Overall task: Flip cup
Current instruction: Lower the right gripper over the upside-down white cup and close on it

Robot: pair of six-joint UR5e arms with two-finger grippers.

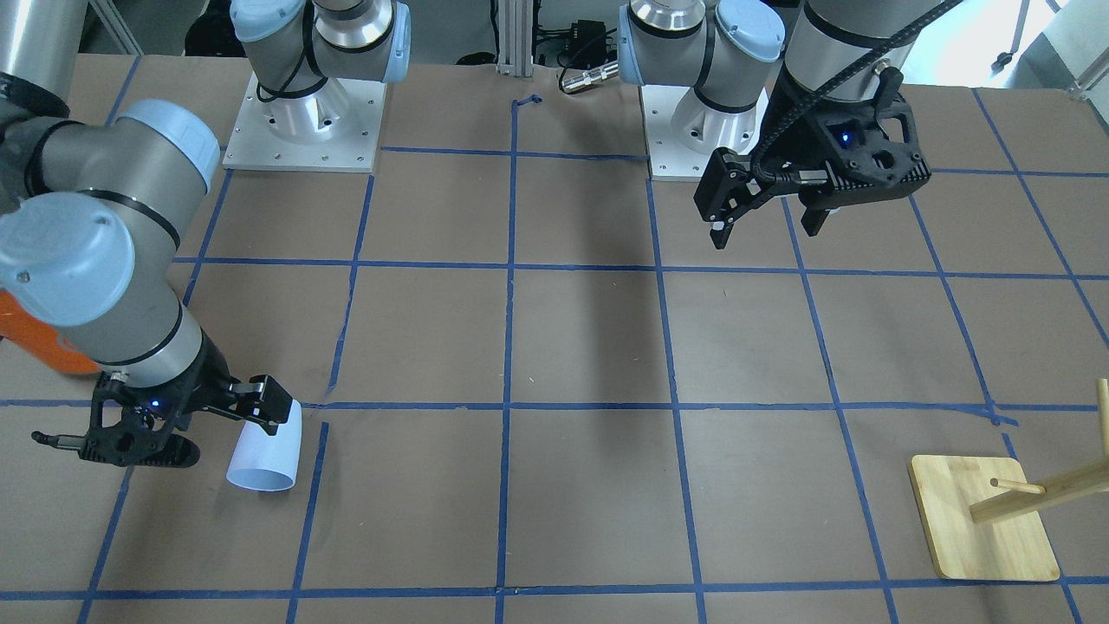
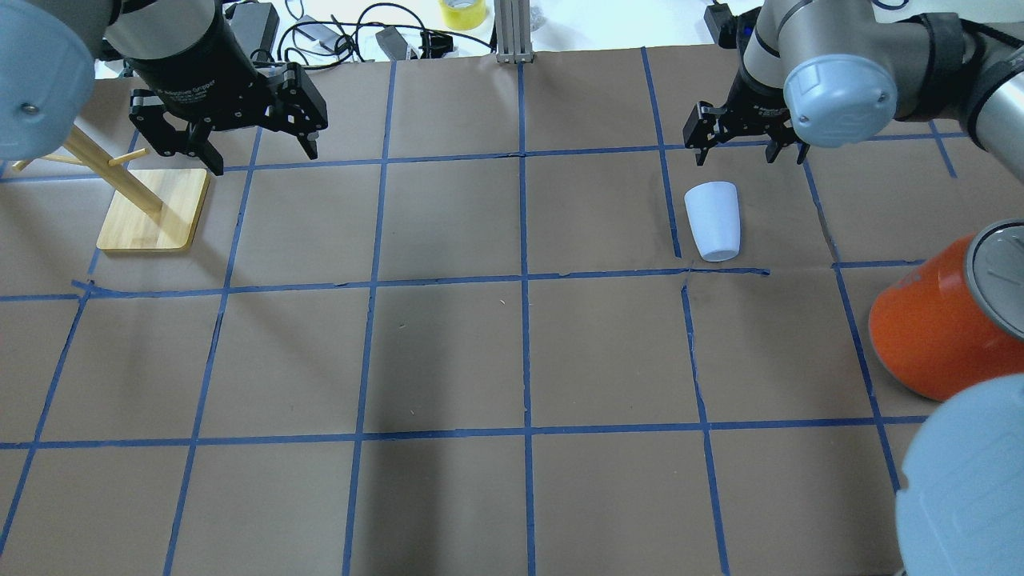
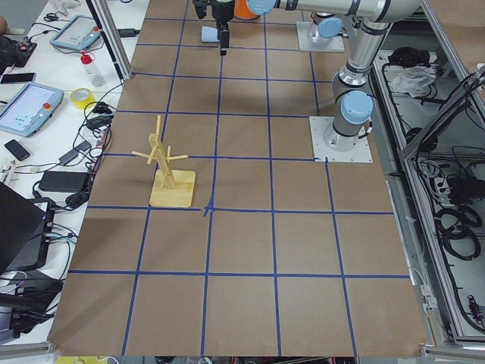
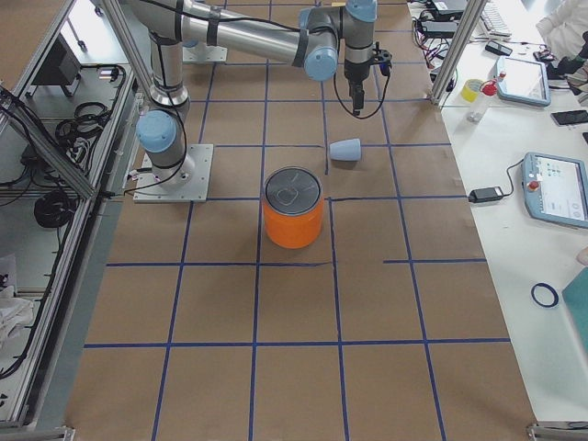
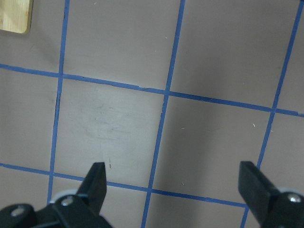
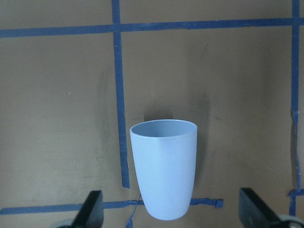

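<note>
The pale blue cup [image 2: 714, 220] lies on its side on the brown table, mouth pointing away from the robot's base. It also shows in the front view [image 1: 267, 451], the right side view [image 4: 346, 149] and the right wrist view [image 6: 165, 171]. My right gripper [image 2: 750, 156] is open and empty, hovering above the cup without touching it. In the right wrist view [image 6: 172, 209] the cup's base end lies between the two fingers. My left gripper [image 2: 260, 152] is open and empty, raised over the far left of the table, also seen in the front view [image 1: 767, 230].
A big orange can [image 2: 936, 328] with a silver lid stands near the cup on the robot's side. A wooden peg rack [image 2: 152, 212] on a square base stands beyond my left gripper, off to its side. Blue tape lines form a grid on the table.
</note>
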